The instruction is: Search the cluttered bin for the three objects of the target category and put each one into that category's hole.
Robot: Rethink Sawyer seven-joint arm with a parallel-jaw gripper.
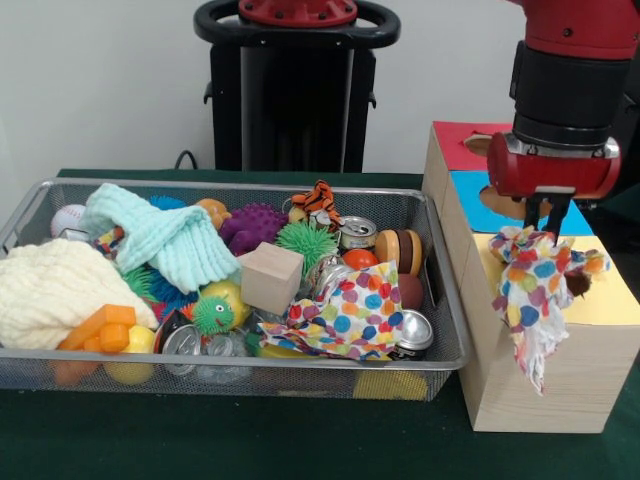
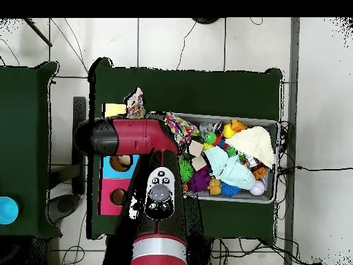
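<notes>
green tabletop, floppy dotted cloth (image 1: 535,285) draped over yellow-topped wooden box (image 1: 560,375)

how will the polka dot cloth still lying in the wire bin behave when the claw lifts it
The polka dot cloth is probably floppy: it lies crumpled over the cans. It would likely hang and trail, as the cloth draped over the yellow-topped box under the claw does. It looks light, yet a corner could snag neighbouring clutter.

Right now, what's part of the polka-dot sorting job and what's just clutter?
Job:
- polka-dot cloth draped over the yellow hole's box, under the gripper
- second polka-dot cloth in the wire bin

Clutter:
- mint knitted cloth
- cream knitted cloth
- wooden cube
- cans
- blue-surround box
</notes>
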